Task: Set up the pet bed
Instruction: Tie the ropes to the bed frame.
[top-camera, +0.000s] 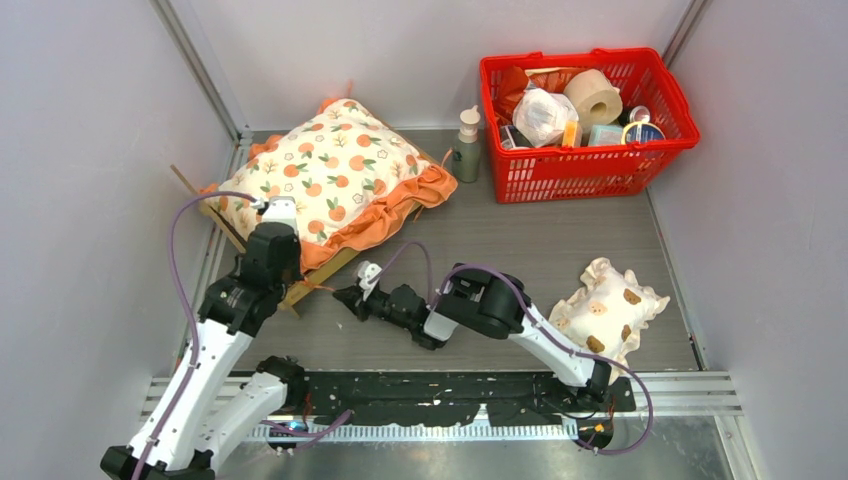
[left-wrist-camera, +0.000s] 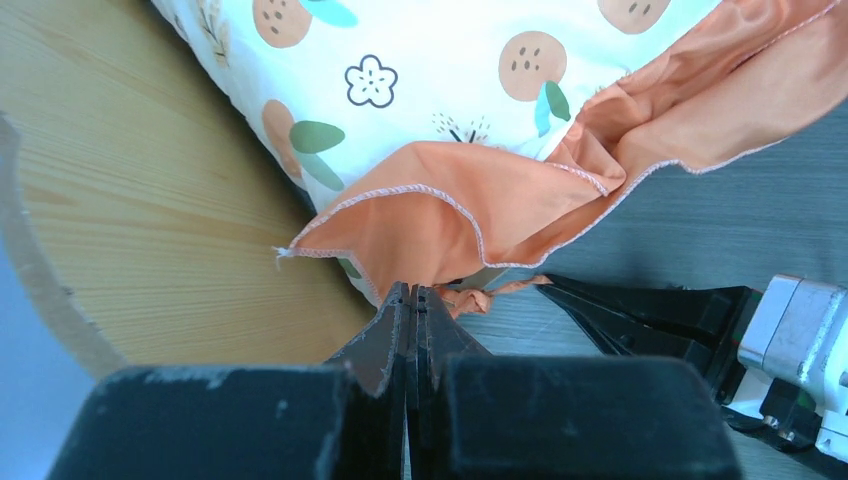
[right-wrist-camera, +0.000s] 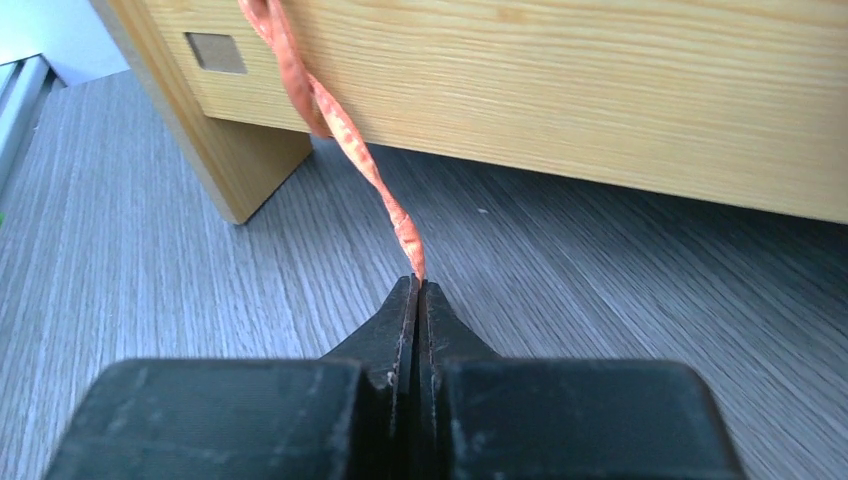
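Note:
The pet bed (top-camera: 322, 272) is a light-wood frame at the left, mostly covered by a cream orange-print cushion (top-camera: 335, 175) with an orange ruffle (left-wrist-camera: 440, 215). My left gripper (left-wrist-camera: 413, 292) is shut, its tips against the underside of that ruffle beside the wooden panel (left-wrist-camera: 150, 200). I cannot tell if fabric is pinched. My right gripper (right-wrist-camera: 418, 283) is shut on a thin orange tie string (right-wrist-camera: 385, 200). The string runs up to the bed's wooden side (right-wrist-camera: 600, 90). In the top view the right gripper (top-camera: 347, 298) sits just off the frame's near corner.
A red basket (top-camera: 585, 160) full of items stands at the back right, with a green pump bottle (top-camera: 467, 145) to its left. A small frilled pillow with brown spots (top-camera: 605, 310) lies at the front right. Walls close in on both sides.

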